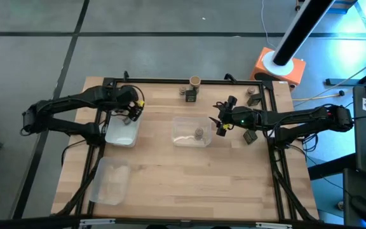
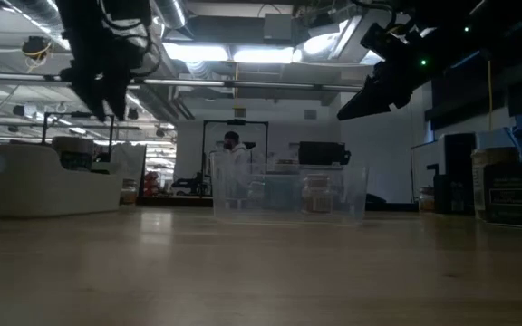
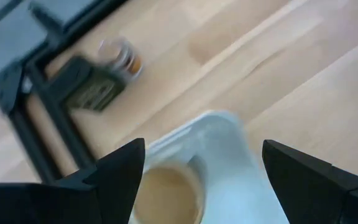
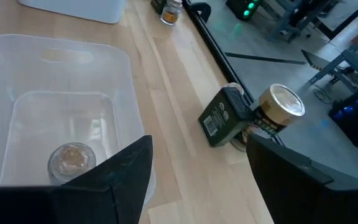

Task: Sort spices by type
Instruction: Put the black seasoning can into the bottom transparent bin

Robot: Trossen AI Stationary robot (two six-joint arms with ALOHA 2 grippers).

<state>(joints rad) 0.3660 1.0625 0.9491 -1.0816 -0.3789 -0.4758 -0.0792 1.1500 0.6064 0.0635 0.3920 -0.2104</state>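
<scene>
Spices: tan-topped jar [image 4: 281,108], dark rectangular packet [image 4: 224,116]

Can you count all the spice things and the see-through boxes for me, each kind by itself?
Clear trays: 2
Tan-topped jars: 3
Squat round jars: 4
Dark packets: 4
Total: 13

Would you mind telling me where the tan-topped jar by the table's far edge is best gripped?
Probably from above, across its round sides just under the lid: the tan-topped jar stands upright, with a dark packet close beside it, so a sideways approach is crowded.
</scene>
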